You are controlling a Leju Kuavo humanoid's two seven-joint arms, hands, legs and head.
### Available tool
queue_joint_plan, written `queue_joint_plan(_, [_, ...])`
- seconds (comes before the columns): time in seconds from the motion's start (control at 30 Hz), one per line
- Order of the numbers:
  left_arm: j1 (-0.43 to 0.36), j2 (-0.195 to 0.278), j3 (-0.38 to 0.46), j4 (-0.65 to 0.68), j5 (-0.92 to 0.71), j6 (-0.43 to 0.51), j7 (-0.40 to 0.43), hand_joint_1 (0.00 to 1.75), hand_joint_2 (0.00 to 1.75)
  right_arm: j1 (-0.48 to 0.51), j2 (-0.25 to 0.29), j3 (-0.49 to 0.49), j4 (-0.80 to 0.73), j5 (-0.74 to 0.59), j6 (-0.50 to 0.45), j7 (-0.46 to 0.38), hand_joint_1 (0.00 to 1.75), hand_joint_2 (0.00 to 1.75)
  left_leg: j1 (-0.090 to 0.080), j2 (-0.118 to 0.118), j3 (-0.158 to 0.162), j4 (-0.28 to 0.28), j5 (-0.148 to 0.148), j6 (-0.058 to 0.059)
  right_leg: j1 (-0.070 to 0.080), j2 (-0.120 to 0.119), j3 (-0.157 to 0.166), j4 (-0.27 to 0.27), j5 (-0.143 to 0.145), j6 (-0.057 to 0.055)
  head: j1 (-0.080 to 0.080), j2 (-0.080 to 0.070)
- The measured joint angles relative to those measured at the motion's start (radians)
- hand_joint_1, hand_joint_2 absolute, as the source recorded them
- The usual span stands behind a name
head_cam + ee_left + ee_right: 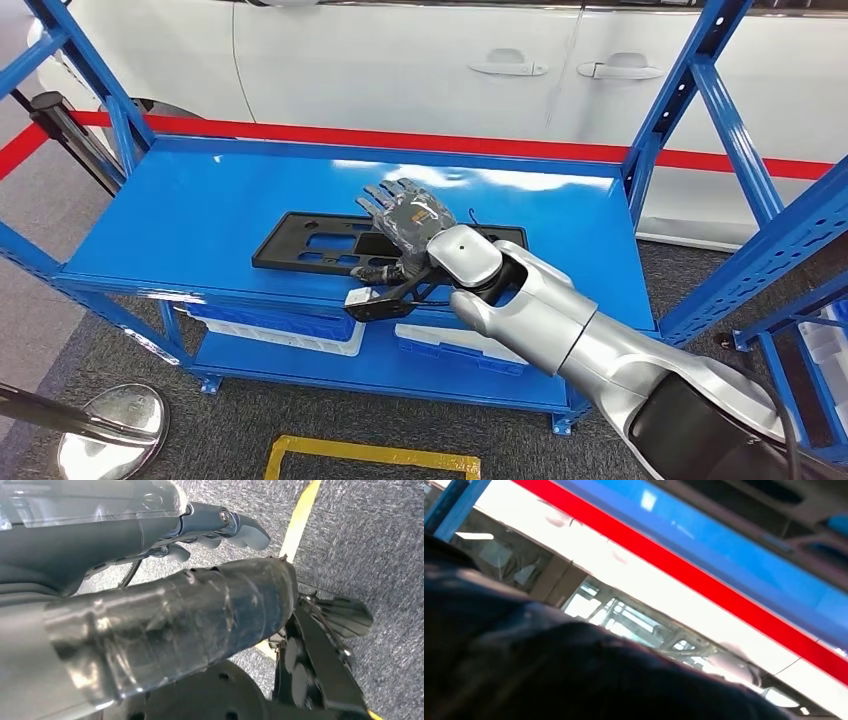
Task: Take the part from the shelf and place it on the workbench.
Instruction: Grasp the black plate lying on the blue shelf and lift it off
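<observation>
A flat black plastic part (310,243) with cut-outs lies on the top board of the blue shelf (200,210). My right hand (405,225) lies over the part's right half, fingers stretched out and apart on top of it, thumb by its near edge. The part rests flat on the board, its right end partly hidden under my hand and wrist. In the right wrist view my dark hand (549,670) is a blur in front, with the part (749,515) blurred beyond it. My left hand (165,625) hangs over the grey floor and holds nothing, fingers (240,527) apart from the taped thumb.
A white car (450,70) and a red barrier band (400,140) stand behind the shelf. White (290,335) and blue (450,350) bins sit on the lower board. Blue uprights (680,100) frame the shelf. A stanchion base (110,425) and yellow floor tape (370,455) lie in front.
</observation>
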Motion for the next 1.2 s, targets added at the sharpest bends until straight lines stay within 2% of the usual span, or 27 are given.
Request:
queue_joint_plan(0.03, [0.0,0.0,0.001,0.0,-0.001,0.0,0.0,0.0,0.0,0.003,0.001,0.003,0.002,-0.001,-0.001,-0.001,0.0,0.0,0.0,0.0,0.005,-0.025,0.029,0.0,0.0,0.001,0.004,0.002,-0.005,0.001,0.0,0.0])
queue_joint_plan(0.1, [0.001,0.001,0.002,0.0,-0.002,0.0,0.0,0.0,0.0,0.005,0.001,0.004,0.007,-0.005,-0.004,-0.004,0.0,0.0,0.0,0.0,0.059,-0.153,0.106,0.004,0.0,0.002,0.015,0.008,-0.018,0.006,0.0,0.0])
queue_joint_plan(0.13, [0.002,0.001,0.004,0.0,-0.004,0.0,-0.001,0.0,0.0,0.006,0.001,0.004,0.01,-0.007,-0.006,-0.005,0.0,0.0,-0.002,0.0,0.087,-0.214,0.129,0.007,0.002,0.003,0.019,0.011,-0.025,0.011,0.0,0.0])
queue_joint_plan(0.17, [0.001,0.001,0.005,0.0,-0.005,-0.001,-0.002,0.0,0.0,0.006,0.001,0.004,0.013,-0.01,-0.008,-0.007,0.0,0.0,-0.004,-0.001,0.105,-0.253,0.137,0.011,0.004,0.003,0.02,0.013,-0.029,0.016,0.0,0.0])
queue_joint_plan(0.27, [-0.001,0.001,0.009,0.0,-0.009,-0.002,-0.003,0.0,0.0,0.011,0.0,0.004,0.023,-0.014,-0.014,-0.012,0.0,0.0,-0.005,-0.002,0.117,-0.273,0.129,0.027,0.007,0.003,0.023,0.011,-0.036,0.03,0.001,0.0])
queue_joint_plan(0.33, [0.0,0.0,0.01,0.0,-0.009,-0.002,-0.003,0.0,0.0,0.012,0.0,0.004,0.027,-0.015,-0.019,-0.013,0.0,0.0,-0.001,-0.001,0.126,-0.281,0.128,0.038,0.005,0.003,0.012,0.041,-0.057,0.039,0.001,0.0])
queue_joint_plan(0.37, [0.0,0.0,0.011,0.0,-0.01,-0.002,-0.003,0.0,0.0,0.012,-0.001,0.004,0.029,-0.016,-0.021,-0.013,0.0,0.0,0.001,-0.001,0.13,-0.284,0.126,0.044,0.004,0.002,-0.009,0.085,-0.08,0.044,0.001,0.0])
queue_joint_plan(0.43, [0.0,0.001,0.014,0.0,-0.012,-0.002,-0.003,0.0,0.0,0.018,-0.002,0.004,0.034,-0.017,-0.023,-0.014,0.0,0.0,0.0,0.0,0.134,-0.284,0.121,0.051,0.001,0.002,-0.082,0.22,-0.134,0.049,0.001,0.0])
queue_joint_plan(0.47, [0.0,0.001,0.016,0.0,-0.013,-0.002,-0.003,0.0,0.0,0.025,-0.003,0.004,0.036,-0.017,-0.024,-0.015,0.0,0.0,0.0,-0.001,0.136,-0.282,0.118,0.053,0.0,0.002,-0.119,0.277,-0.147,0.05,0.001,0.0])
queue_joint_plan(0.5, [0.0,0.001,0.017,0.0,-0.013,-0.002,-0.004,0.0,0.0,0.031,-0.003,0.004,0.039,-0.017,-0.024,-0.016,0.0,0.0,-0.001,-0.001,0.139,-0.281,0.114,0.053,-0.001,0.002,-0.141,0.303,-0.141,0.051,0.001,0.0])
queue_joint_plan(0.53, [0.0,0.0,0.017,0.0,-0.013,-0.003,-0.005,0.0,0.0,0.036,-0.004,0.004,0.041,-0.018,-0.024,-0.016,0.0,0.0,-0.001,-0.003,0.144,-0.28,0.109,0.053,-0.001,0.002,-0.144,0.287,-0.113,0.049,0.001,0.0])
queue_joint_plan(0.6, [0.001,-0.001,0.018,0.0,-0.016,-0.004,-0.007,0.0,0.0,0.041,-0.004,0.004,0.045,-0.018,-0.027,-0.018,0.0,0.0,-0.001,-0.004,0.158,-0.278,0.099,0.05,0.001,0.002,-0.1,0.163,-0.026,0.04,0.001,0.0])
queue_joint_plan(0.63, [0.001,-0.002,0.018,0.0,-0.017,-0.006,-0.007,0.0,0.0,0.041,-0.005,0.004,0.047,-0.019,-0.028,-0.02,0.0,0.0,-0.003,-0.005,0.162,-0.277,0.094,0.047,0.004,0.002,-0.075,0.099,0.006,0.034,0.001,0.0])
queue_joint_plan(0.67, [0.001,-0.003,0.018,0.001,-0.017,-0.007,-0.006,0.0,0.0,0.04,-0.005,0.004,0.049,-0.019,-0.03,-0.022,0.0,0.0,-0.003,-0.005,0.163,-0.276,0.091,0.043,0.008,0.001,-0.055,0.053,0.021,0.028,0.002,0.0])
queue_joint_plan(0.73, [-0.001,-0.005,0.022,0.001,-0.012,-0.012,-0.003,0.0,0.0,0.04,-0.005,0.004,0.052,-0.02,-0.033,-0.026,0.0,0.0,-0.004,-0.005,0.162,-0.279,0.09,0.034,0.015,0.002,-0.043,0.026,0.017,0.022,0.002,0.0])
queue_joint_plan(0.8, [-0.002,-0.005,0.027,0.001,-0.009,-0.014,-0.001,0.0,0.0,0.04,-0.003,0.004,0.054,-0.021,-0.035,-0.027,0.0,0.0,-0.004,-0.003,0.165,-0.278,0.084,0.023,0.009,0.004,-0.034,0.014,0.016,0.015,0.002,0.0])
queue_joint_plan(0.83, [-0.003,-0.005,0.029,0.001,-0.009,-0.014,-0.001,0.0,0.0,0.039,-0.002,0.004,0.055,-0.022,-0.035,-0.028,0.0,0.0,-0.005,-0.002,0.159,-0.261,0.071,0.019,0.006,0.004,-0.028,0.008,0.017,0.011,0.001,0.0])
queue_joint_plan(0.87, [-0.003,-0.005,0.031,0.001,-0.009,-0.013,-0.001,0.0,0.0,0.037,0.0,0.004,0.056,-0.022,-0.035,-0.028,0.0,0.0,-0.005,-0.002,0.143,-0.225,0.05,0.015,0.002,0.003,-0.023,0.002,0.018,0.007,0.001,0.0])
queue_joint_plan(0.93, [-0.002,-0.005,0.034,0.001,-0.01,-0.012,-0.002,0.0,0.0,0.037,0.003,0.004,0.058,-0.023,-0.035,-0.03,0.0,0.0,-0.002,-0.001,0.078,-0.1,-0.006,0.01,0.001,0.001,-0.019,0.001,0.015,0.001,0.0,0.0])
queue_joint_plan(0.97, [-0.002,-0.005,0.035,0.001,-0.01,-0.012,-0.002,0.0,0.0,0.037,0.005,0.004,0.06,-0.024,-0.034,-0.03,0.0,0.0,-0.002,-0.001,0.044,-0.039,-0.025,0.007,0.002,0.001,-0.019,0.003,0.013,-0.001,0.0,0.0])
queue_joint_plan(1.0, [-0.002,-0.006,0.035,0.001,-0.01,-0.012,-0.003,0.0,0.0,0.039,0.006,0.004,0.061,-0.026,-0.033,-0.031,0.0,0.0,-0.001,-0.001,0.021,-0.005,-0.027,0.006,0.003,0.0,-0.019,0.005,0.011,-0.002,0.0,0.0])
queue_joint_plan(1.03, [-0.002,-0.006,0.036,0.001,-0.01,-0.012,-0.004,0.0,0.0,0.039,0.008,0.004,0.063,-0.028,-0.031,-0.031,0.0,0.0,-0.001,-0.001,0.018,-0.009,-0.009,0.006,0.003,0.001,-0.017,0.006,0.009,-0.002,0.0,0.0])
queue_joint_plan(1.07, [-0.002,-0.006,0.037,0.001,-0.011,-0.011,-0.006,0.0,0.0,0.039,0.01,0.004,0.064,-0.03,-0.03,-0.031,0.0,0.0,-0.001,-0.001,0.036,-0.054,0.027,0.007,0.003,0.002,-0.015,0.009,0.006,-0.001,0.0,0.0])
queue_joint_plan(1.1, [-0.002,-0.006,0.038,0.001,-0.012,-0.011,-0.007,0.0,0.0,0.037,0.013,0.004,0.065,-0.032,-0.028,-0.031,0.0,0.0,-0.001,-0.001,0.067,-0.127,0.067,0.01,0.003,0.003,-0.013,0.011,0.003,0.001,0.0,0.0])
queue_joint_plan(1.13, [-0.002,-0.005,0.039,0.001,-0.014,-0.011,-0.01,0.0,0.0,0.035,0.014,0.004,0.065,-0.033,-0.026,-0.032,0.0,0.0,-0.003,-0.001,0.099,-0.194,0.095,0.013,0.005,0.004,-0.011,0.014,-0.001,0.004,0.0,0.0])
queue_joint_plan(1.17, [-0.002,-0.005,0.041,0.001,-0.015,-0.011,-0.012,0.0,0.0,0.033,0.015,0.004,0.066,-0.035,-0.024,-0.032,0.0,0.0,-0.005,-0.001,0.122,-0.244,0.111,0.017,0.007,0.005,-0.011,0.017,-0.004,0.008,0.0,0.0])
queue_joint_plan(1.2, [-0.003,-0.005,0.042,0.001,-0.016,-0.011,-0.014,0.0,0.0,0.032,0.016,0.004,0.066,-0.036,-0.021,-0.033,0.0,0.0,-0.007,-0.002,0.134,-0.269,0.114,0.02,0.008,0.005,-0.012,0.018,-0.005,0.012,0.001,0.0])
